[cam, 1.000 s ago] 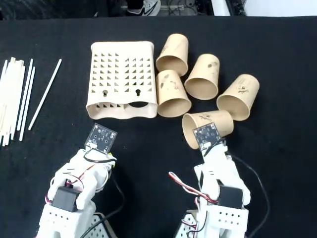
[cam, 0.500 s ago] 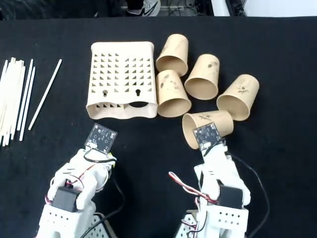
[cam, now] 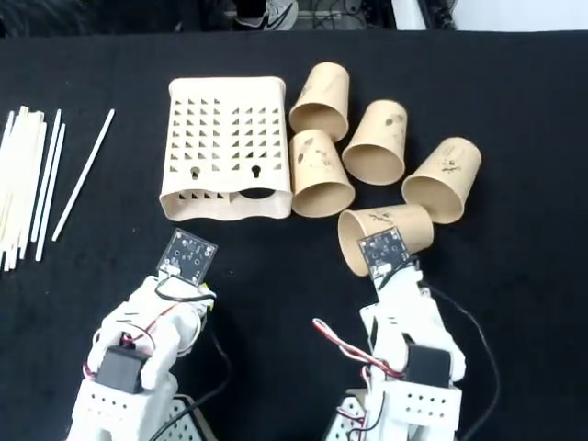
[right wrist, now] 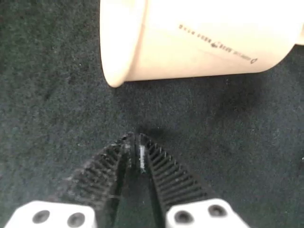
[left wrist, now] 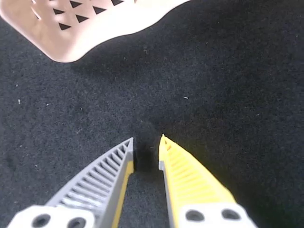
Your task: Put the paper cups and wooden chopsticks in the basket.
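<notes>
Though holding nothing, stands slightly parted at the left gripper (left wrist: 147, 139) near the basket (left wrist: 95, 23), pinched closed at the right gripper (right wrist: 134, 137) just short of a tipped paper cup (right wrist: 204, 42).

We see a matt, slightly fuzzy black worktop cloth (cam: 514, 83), a smooth cream plastic basket (cam: 225, 147), matt brown paper cups (cam: 377, 142) and pale, bare wooden chopsticks (cam: 20, 184).

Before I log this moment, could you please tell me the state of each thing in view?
Cream perforated plastic basket: lying holed face up.
Five tan paper cups: on their sides, outside the basket.
Pale wooden chopsticks: loose, flat on the black table.
Left gripper: fingers slightly apart, empty.
Right gripper: fingers shut, empty.
</notes>
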